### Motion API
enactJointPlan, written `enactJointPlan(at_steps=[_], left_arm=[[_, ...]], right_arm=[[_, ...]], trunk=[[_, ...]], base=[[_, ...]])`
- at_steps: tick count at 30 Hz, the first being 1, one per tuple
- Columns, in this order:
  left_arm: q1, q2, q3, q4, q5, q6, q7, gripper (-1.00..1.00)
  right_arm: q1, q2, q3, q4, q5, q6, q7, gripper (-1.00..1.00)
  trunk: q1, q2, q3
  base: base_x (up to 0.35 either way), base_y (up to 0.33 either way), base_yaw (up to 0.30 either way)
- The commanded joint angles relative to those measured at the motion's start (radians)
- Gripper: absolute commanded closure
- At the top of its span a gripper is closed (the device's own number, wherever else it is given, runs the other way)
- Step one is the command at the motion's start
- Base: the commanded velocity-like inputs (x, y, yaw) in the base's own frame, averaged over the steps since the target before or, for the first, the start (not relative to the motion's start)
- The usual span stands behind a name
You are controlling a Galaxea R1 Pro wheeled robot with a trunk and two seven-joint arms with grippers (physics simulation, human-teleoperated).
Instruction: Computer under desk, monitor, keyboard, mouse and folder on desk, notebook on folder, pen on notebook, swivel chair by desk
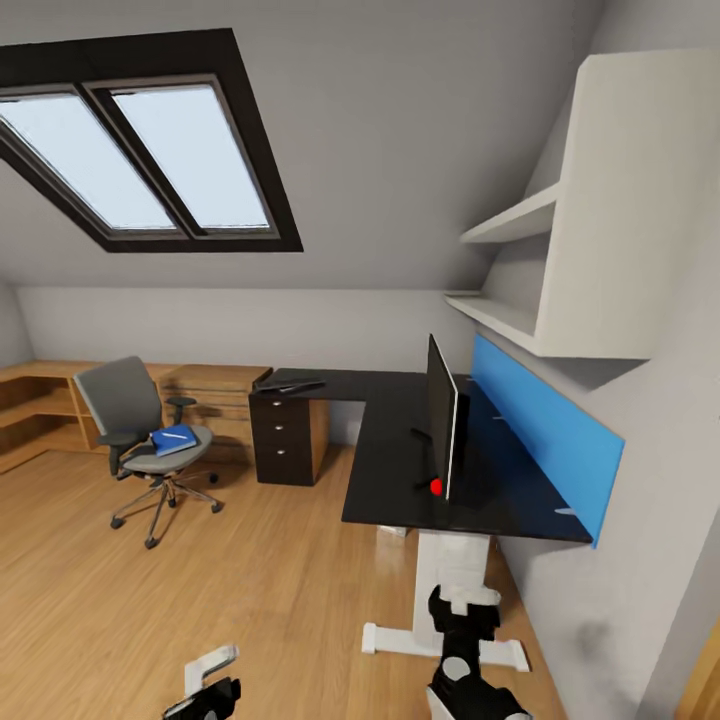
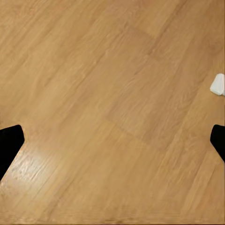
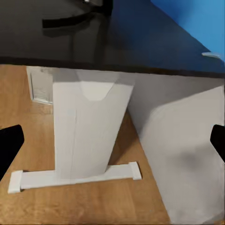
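Overhead, the folder point(image 1: 175, 439) lies on the swivel chair point(image 1: 140, 430); both tools' fingers show spread.

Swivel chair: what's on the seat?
The blue folder lies on the swivel chair seat, with a thin white object on top, likely the pen. Anything beneath the folder is covered.

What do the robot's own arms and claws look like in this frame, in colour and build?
In the head view, the right arm is built of glossy black segments with white and grey round joint covers. The left arm pairs a white bracket with a black housing. In each wrist view the claw fingertips are plain matte black, rounded wedges. No cables or markings are visible.
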Motion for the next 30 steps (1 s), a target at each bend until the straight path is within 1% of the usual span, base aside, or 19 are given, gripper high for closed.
enactJointPlan(at_steps=[1, 2, 3, 6, 8, 10, 11, 13, 14, 15, 16, 17, 20, 23, 26, 30], left_arm=[[-0.001, -0.001, 0.001, 0.024, -0.002, -0.019, 0.003, -1.00], [-0.001, -0.001, 0.001, 0.087, -0.008, -0.083, 0.002, -1.00], [-0.001, -0.001, 0.001, 0.124, -0.010, -0.115, 0.002, -1.00], [-0.001, -0.002, 0.001, 0.200, -0.012, -0.155, 0.002, -1.00], [-0.001, -0.001, 0.001, 0.238, -0.012, -0.165, 0.002, -1.00], [-0.001, -0.001, 0.001, 0.277, -0.012, -0.171, 0.001, -1.00], [-0.001, 0.000, 0.001, 0.294, -0.012, -0.173, 0.001, -1.00], [-0.001, 0.001, 0.002, 0.321, -0.011, -0.175, 0.000, -1.00], [-0.001, 0.006, 0.002, 0.331, -0.009, -0.176, -0.002, -1.00], [-0.001, 0.010, 0.002, 0.335, -0.009, -0.177, -0.007, -1.00], [-0.001, 0.011, 0.002, 0.337, -0.009, -0.177, -0.011, -1.00], [-0.001, 0.015, 0.003, 0.343, -0.008, -0.180, -0.033, -1.00], [-0.001, 0.017, 0.003, 0.348, -0.008, -0.200, -0.038, -1.00], [-0.001, 0.021, 0.003, 0.374, -0.008, -0.261, -0.039, -1.00], [-0.001, 0.022, 0.003, 0.388, -0.007, -0.317, -0.039, -1.00], [-0.001, 0.021, 0.003, 0.390, -0.007, -0.326, -0.039, -1.00]], right_arm=[[0.000, 0.000, 0.006, 0.021, 0.006, -0.003, -0.006, -1.00], [0.002, 0.000, 0.006, 0.070, 0.006, -0.012, -0.004, -1.00], [0.003, 0.000, 0.006, 0.100, 0.006, -0.017, -0.003, -1.00], [0.004, 0.000, 0.005, 0.162, 0.005, -0.030, 0.007, -1.00], [0.004, 0.000, 0.003, 0.187, 0.003, -0.034, 0.031, -1.00], [0.004, 0.000, 0.000, 0.206, -0.005, -0.035, 0.092, -1.00], [0.004, 0.000, -0.002, 0.212, -0.018, -0.035, 0.131, -1.00], [0.004, 0.000, -0.003, 0.217, -0.047, -0.034, 0.217, -1.00], [0.004, -0.002, -0.003, 0.218, -0.059, -0.033, 0.274, -1.00], [0.004, -0.010, -0.003, 0.218, -0.064, -0.033, 0.303, -1.00], [0.004, -0.014, -0.003, 0.219, -0.066, -0.033, 0.315, -1.00], [0.004, -0.030, -0.003, 0.222, -0.073, -0.033, 0.361, -1.00], [0.006, -0.034, -0.004, 0.228, -0.074, -0.043, 0.370, -1.00], [0.006, -0.036, -0.004, 0.231, -0.075, -0.053, 0.373, -1.00], [0.015, -0.036, -0.003, 0.233, -0.074, -0.057, 0.376, -1.00], [0.017, -0.036, -0.003, 0.233, -0.074, -0.058, 0.376, -1.00]], trunk=[[-0.004, 0.006, 0.002], [-0.008, 0.013, 0.005], [-0.011, 0.020, 0.008], [-0.023, 0.041, 0.018], [-0.031, 0.055, 0.024], [-0.038, 0.069, 0.030], [-0.042, 0.076, 0.033], [-0.050, 0.090, 0.040], [-0.054, 0.097, 0.042], [-0.054, 0.097, 0.042], [-0.054, 0.097, 0.041], [-0.054, 0.097, 0.040], [-0.054, 0.097, 0.036], [-0.054, 0.097, 0.033], [-0.054, 0.097, 0.032], [-0.054, 0.097, 0.032]], base=[[0.000, 0.000, 0.000], [0.000, 0.000, 0.000], [0.000, 0.000, 0.000], [0.000, 0.000, 0.000], [0.000, 0.000, 0.000], [0.000, 0.000, 0.000], [0.000, 0.000, 0.000], [0.000, 0.000, 0.000], [0.000, 0.000, 0.027], [0.000, 0.000, 0.051], [0.000, 0.000, 0.061], [0.000, 0.000, 0.119], [0.000, 0.000, 0.138], [0.003, 0.013, 0.112], [0.083, 0.165, 0.044], [0.140, 0.254, 0.164]])
